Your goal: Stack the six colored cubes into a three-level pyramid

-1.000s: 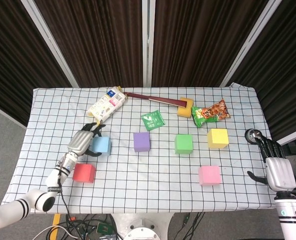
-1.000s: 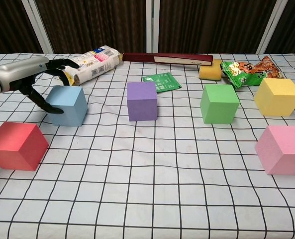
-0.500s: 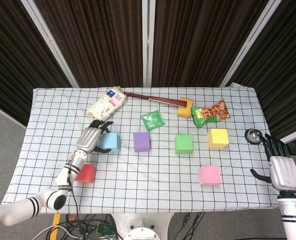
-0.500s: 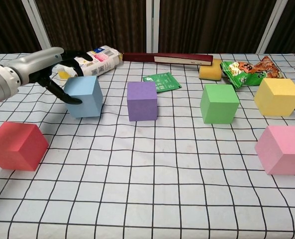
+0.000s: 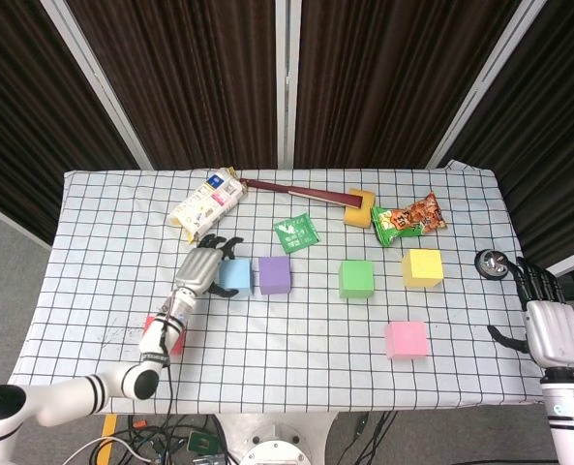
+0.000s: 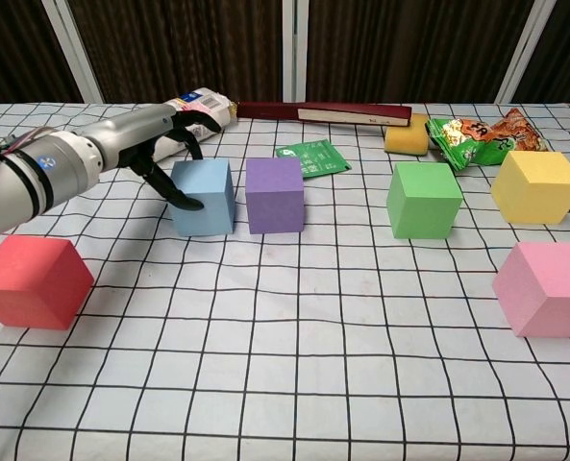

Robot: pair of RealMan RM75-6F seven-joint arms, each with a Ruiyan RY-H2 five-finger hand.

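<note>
Your left hand (image 6: pixel 160 144) grips the blue cube (image 6: pixel 203 196): its fingers (image 5: pixel 230 243) wrap over the cube's far side and the thumb presses its near left face. The blue cube sits on the worktop (image 6: pixel 294 346) just beside the purple cube (image 6: pixel 274 195), with a narrow gap showing between them in the chest view.

The green cube (image 6: pixel 424 200) stands apart to the right of the purple one, in the same row. The yellow cube (image 6: pixel 537 186) lies further right, and the pink cube (image 6: pixel 544 288) sits nearer the front edge on that side. The red cube (image 6: pixel 33 280) rests alone at the front left, partly covered by your left forearm in the head view.

Your right hand (image 5: pixel 548 325) hangs off the right edge of the worktop, holding nothing, fingers loosely spread.

Along the back edge lie a printed carton (image 5: pixel 206 202), a dark red stick (image 5: pixel 296 193), a green packet (image 5: pixel 296 232), a yellow sponge block (image 5: pixel 360 208) and a snack bag (image 5: pixel 409 219).
</note>
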